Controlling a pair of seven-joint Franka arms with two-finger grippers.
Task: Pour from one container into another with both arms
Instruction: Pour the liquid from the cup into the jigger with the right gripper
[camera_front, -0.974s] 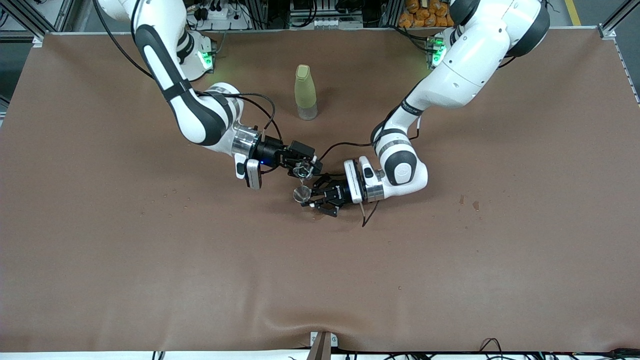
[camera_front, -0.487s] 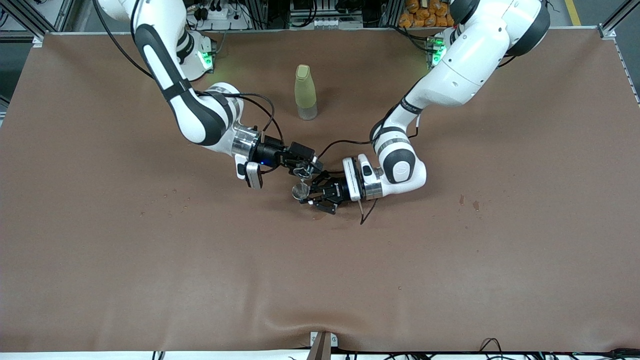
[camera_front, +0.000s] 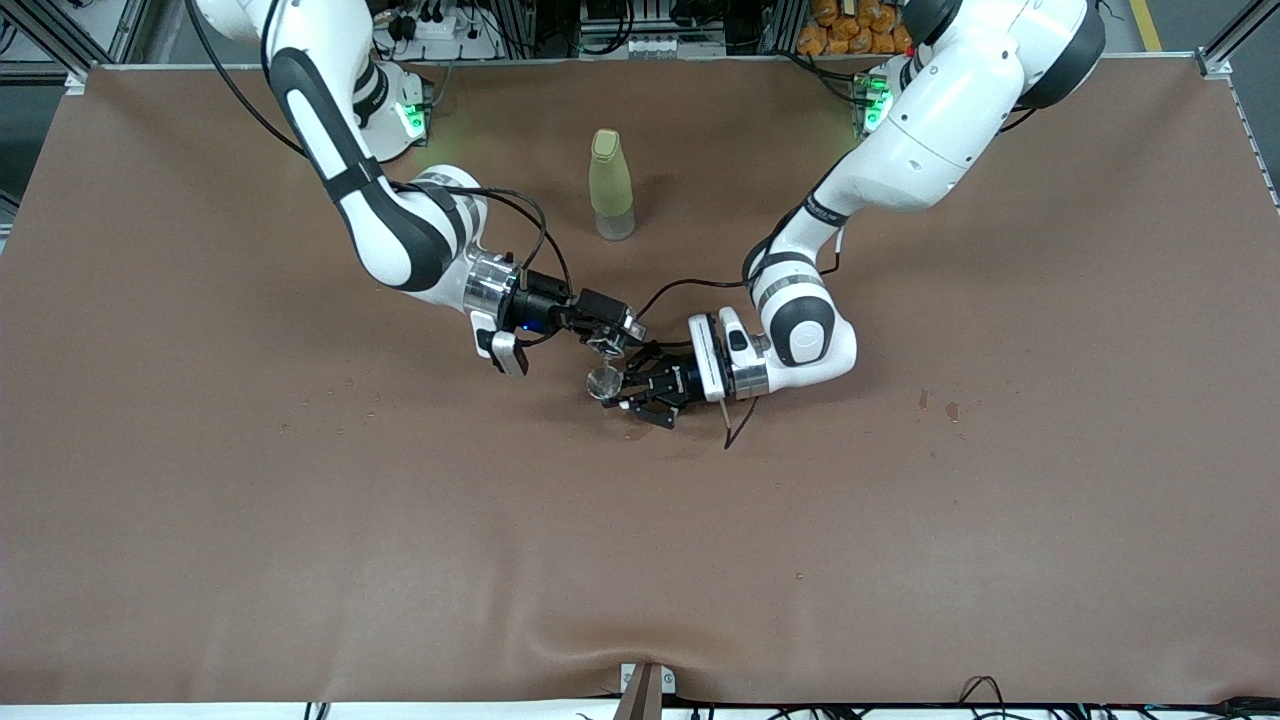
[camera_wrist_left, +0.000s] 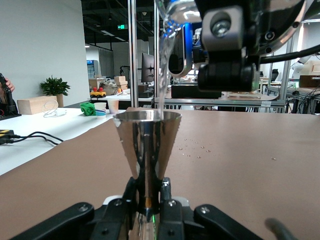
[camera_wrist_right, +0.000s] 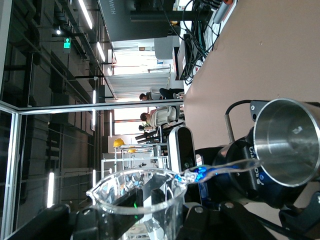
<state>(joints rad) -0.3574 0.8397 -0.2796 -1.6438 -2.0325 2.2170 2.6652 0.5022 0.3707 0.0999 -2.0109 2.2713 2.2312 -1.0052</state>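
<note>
Table (camera_front: 300, 520): brown cloth, arms meeting mid-table.
Bottle (camera_front: 611, 185): yellow-green, upright, farther from the front camera than both grippers.
Right gripper (camera_front: 608, 336): clamped on the clear tumbler (camera_wrist_right: 137, 202) — tilted, a stream running into the cup.
Left gripper (camera_front: 628, 389): closed on the stemmed cup (camera_wrist_left: 146, 145) — upright, just beneath the tumbler.
</note>
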